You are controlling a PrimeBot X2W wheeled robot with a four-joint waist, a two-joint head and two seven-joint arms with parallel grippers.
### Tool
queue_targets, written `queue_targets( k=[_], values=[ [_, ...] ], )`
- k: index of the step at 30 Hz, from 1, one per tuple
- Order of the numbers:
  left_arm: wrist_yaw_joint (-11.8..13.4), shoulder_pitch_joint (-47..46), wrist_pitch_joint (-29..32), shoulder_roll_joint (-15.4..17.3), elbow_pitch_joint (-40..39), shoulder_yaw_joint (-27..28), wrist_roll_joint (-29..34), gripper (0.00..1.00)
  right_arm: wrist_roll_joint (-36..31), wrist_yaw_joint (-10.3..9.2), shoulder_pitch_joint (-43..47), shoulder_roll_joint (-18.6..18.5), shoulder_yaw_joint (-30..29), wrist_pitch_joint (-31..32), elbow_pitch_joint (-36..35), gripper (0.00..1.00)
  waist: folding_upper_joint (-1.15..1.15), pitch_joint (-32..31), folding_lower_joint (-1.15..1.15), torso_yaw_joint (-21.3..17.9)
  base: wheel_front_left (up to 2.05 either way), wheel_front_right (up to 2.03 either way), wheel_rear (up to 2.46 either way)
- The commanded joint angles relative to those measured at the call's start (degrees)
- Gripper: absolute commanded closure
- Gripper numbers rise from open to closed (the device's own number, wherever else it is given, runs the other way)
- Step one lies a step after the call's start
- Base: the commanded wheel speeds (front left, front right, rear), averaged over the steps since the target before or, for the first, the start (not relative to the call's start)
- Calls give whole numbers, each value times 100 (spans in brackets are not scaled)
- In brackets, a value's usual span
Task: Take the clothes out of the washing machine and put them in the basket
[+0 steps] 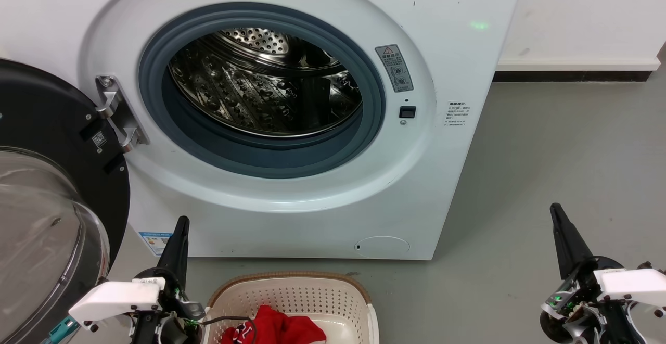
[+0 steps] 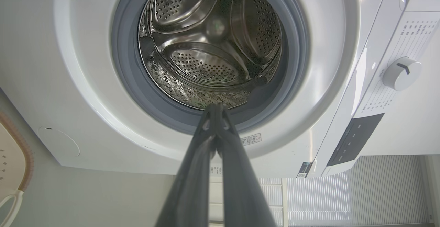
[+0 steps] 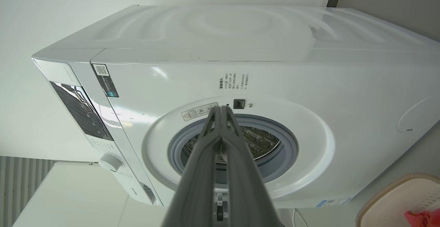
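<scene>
Grey floor [image 1: 546,167] carries the washing machine [image 1: 458,47], its glass door [image 1: 47,219] swung wide at your left. Your left gripper [image 1: 182,224] hovers just beside the basket [image 1: 291,289], fingers pressed together. You see the clothes [image 1: 278,328] lying red inside that basket. Behind it, the drum [image 1: 265,84] shows bare steel. Your right gripper [image 1: 555,209] sits well apart at the right, fingers likewise pressed together.
</scene>
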Motion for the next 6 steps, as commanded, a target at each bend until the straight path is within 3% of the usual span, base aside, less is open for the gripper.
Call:
queue_targets(
  k=[1,6],
  values=[
    [-26,-57,29,-12,9,32,-79,100,91,-2,-76,13,-17,34,19,100,0,2,0,1,0,0,0],
    [-26,-50,34,-12,10,32,-94,100,91,-2,-79,25,-31,42,22,100,0,5,0,3,0,0,0]
  ],
)
